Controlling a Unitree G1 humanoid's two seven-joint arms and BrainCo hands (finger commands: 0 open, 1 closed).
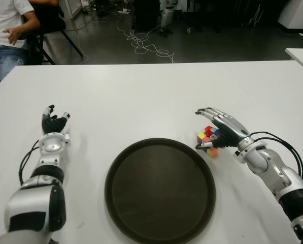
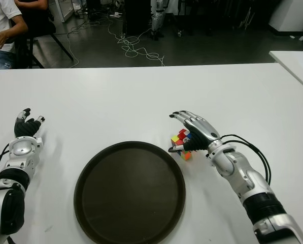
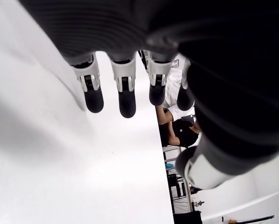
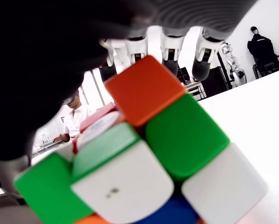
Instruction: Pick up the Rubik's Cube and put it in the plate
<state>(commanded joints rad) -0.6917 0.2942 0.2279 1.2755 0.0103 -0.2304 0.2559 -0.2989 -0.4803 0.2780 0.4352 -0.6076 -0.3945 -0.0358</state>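
Table: white top (image 1: pixel 151 96) fills the foreground.
Second table: white corner (image 1: pixel 301 55) at the right.
Floor: dark grey (image 1: pixel 207 48), with loose cables (image 1: pixel 146 46).
Seating: person (image 1: pixel 6 35) on a dark chair (image 1: pixel 49 25), far left.

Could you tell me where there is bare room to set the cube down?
The plate is entirely bare. The table is free beyond the plate and between it and the left hand. It is crowded only at the plate's right rim, where the right hand covers the cube.
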